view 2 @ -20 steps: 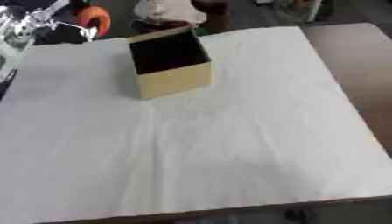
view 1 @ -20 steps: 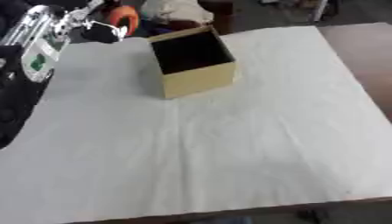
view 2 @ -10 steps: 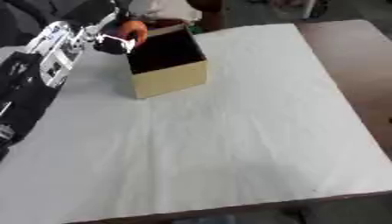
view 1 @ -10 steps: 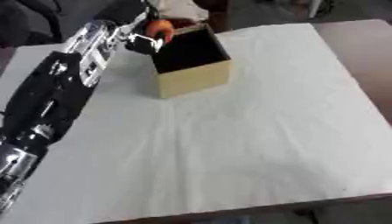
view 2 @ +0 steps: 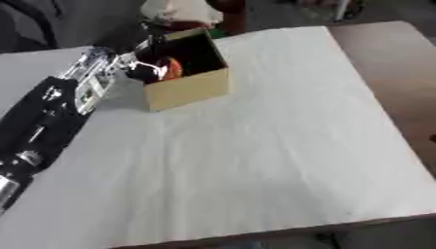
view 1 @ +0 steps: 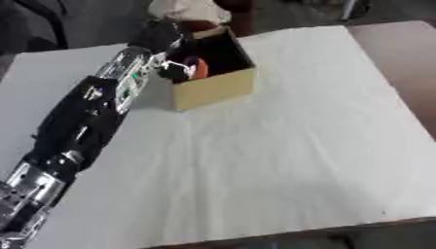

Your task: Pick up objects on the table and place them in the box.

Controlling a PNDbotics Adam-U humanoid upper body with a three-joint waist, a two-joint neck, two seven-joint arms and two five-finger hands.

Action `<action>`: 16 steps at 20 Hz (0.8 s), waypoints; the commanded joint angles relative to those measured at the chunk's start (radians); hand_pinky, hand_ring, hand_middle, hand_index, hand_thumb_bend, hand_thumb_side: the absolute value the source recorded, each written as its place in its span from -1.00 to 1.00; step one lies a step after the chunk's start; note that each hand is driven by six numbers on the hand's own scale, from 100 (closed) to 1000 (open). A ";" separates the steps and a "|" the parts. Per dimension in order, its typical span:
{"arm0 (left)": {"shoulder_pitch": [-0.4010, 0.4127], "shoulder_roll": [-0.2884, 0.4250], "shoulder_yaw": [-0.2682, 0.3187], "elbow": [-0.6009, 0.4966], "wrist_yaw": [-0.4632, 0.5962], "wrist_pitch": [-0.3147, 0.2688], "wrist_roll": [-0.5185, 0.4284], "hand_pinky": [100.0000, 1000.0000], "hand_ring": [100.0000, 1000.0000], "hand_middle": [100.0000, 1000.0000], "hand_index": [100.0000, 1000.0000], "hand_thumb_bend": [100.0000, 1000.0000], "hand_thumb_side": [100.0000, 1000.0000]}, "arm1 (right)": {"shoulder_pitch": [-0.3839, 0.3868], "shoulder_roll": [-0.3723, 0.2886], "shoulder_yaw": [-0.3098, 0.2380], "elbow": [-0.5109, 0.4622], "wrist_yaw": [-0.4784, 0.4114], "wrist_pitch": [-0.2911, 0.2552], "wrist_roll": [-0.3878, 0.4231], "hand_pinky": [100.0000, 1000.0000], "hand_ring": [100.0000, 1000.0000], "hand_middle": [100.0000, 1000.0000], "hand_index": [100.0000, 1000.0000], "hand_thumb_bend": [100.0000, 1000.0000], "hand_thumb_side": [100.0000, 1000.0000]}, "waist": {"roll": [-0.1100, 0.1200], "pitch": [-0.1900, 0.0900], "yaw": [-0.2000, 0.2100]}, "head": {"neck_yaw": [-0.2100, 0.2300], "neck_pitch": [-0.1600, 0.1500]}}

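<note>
Orange object [view 1: 198,68], small and rounded, held over the open top of the box [view 1: 214,90], at the box's left wall; only its colour and rough shape can be made out. Left hand [view 1: 176,69], fingers curled round the orange object, poised at the box's left rim, partly inside the opening. Left arm [view 1: 85,114], black with silver joints, running from the lower left corner diagonally up across the bench to the box. Box: tan cardboard, open-topped, dark inside, standing upright on the far left part of the bench, one corner toward the camera. Bench [view 1: 281,146]: covered by a white, slightly creased cloth; a strip of bare brown surface [view 2: 400,73] shows along the right side, beyond the cloth's edge. White rounded thing [view 2: 174,9] just behind the box at the far edge of the bench; what it is cannot be told. Right hand: shown in neither view. The cloth in front of and to the right of the box carries nothing that can be made out.
</note>
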 commanded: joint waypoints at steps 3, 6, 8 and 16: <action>-0.004 0.044 -0.004 -0.083 0.009 0.030 0.064 0.54 0.43 0.49 0.86 0.17 0.16 | -0.010 -0.011 -0.005 -0.018 -0.006 0.000 0.000 0.39 1.00 0.44 0.92 -1.00 -0.19 | -0.003 -0.013 0.005 | -0.003 -0.009; 0.016 0.086 0.002 -0.182 0.061 0.052 0.101 0.53 0.37 0.43 0.83 0.02 0.12 | -0.007 -0.012 -0.009 -0.018 -0.004 -0.001 -0.002 0.39 1.00 0.44 0.92 -1.00 -0.19 | -0.004 -0.013 0.013 | -0.009 -0.008; 0.043 0.126 0.023 -0.284 0.136 0.076 0.135 0.52 0.30 0.32 0.76 -0.16 0.12 | -0.005 -0.013 -0.012 -0.018 -0.002 -0.001 -0.006 0.39 1.00 0.44 0.92 -1.00 -0.19 | -0.004 -0.013 0.020 | -0.015 -0.007; 0.223 0.251 0.162 -0.679 0.500 0.211 0.292 0.51 0.18 0.15 0.64 -0.41 0.11 | 0.001 -0.012 -0.023 -0.020 0.008 -0.003 -0.018 0.39 1.00 0.44 0.92 -1.00 -0.19 | -0.009 -0.009 0.059 | -0.036 -0.008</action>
